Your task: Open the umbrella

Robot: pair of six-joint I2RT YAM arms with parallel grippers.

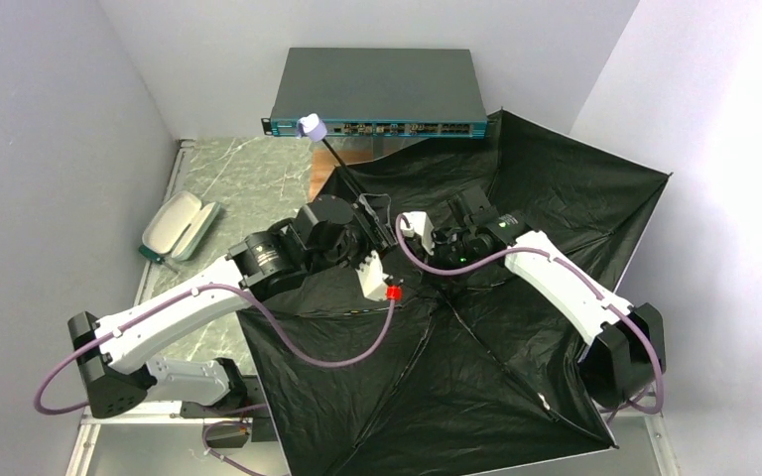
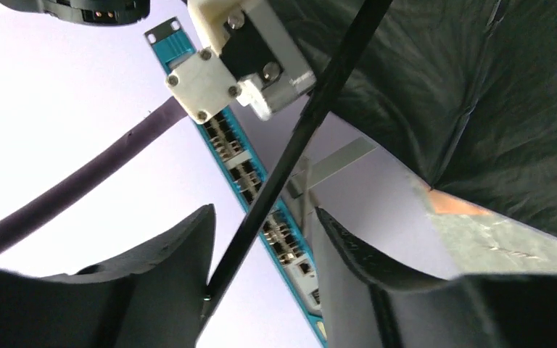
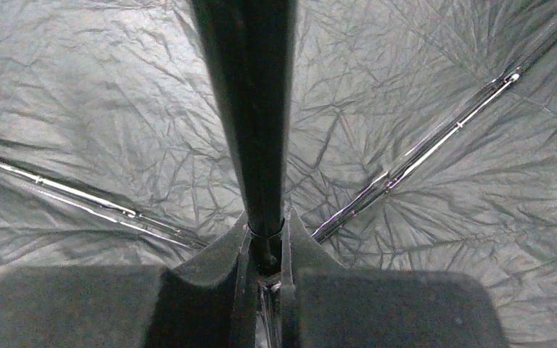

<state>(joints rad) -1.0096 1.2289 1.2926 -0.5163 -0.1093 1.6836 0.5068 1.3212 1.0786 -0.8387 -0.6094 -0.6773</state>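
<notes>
We are seeing the umbrella (image 1: 476, 367) lying fully spread, black lining facing up, covering the centre and right of the bench (image 1: 248, 183) and reaching toward the right wall. Thin metal ribs (image 3: 421, 152) are running out across the crinkled lining. A flat grey network switch (image 1: 377, 94) is sitting at the back of the bench, just beyond the canopy edge. Both arms are reaching in over the canopy toward its middle, the left one from the bare marbled part of the bench, the right one from the right side. A pale oval case (image 1: 179, 226) is lying on the left of the bench, well apart from the canopy. The thin dark shaft (image 1: 342, 169) is slanting up and back from the canopy centre, ending in the lavender handle (image 1: 311, 126), which is hanging in front of the switch's left end. The right claw (image 3: 267, 232) is clamping the shaft low down near the lining, fingers pressed together on it. The left claw (image 2: 261, 217) is standing apart around the shaft higher up; the shaft is passing between the dark fingers (image 2: 167, 268), close against one and leaving a clear gap to the other.
</notes>
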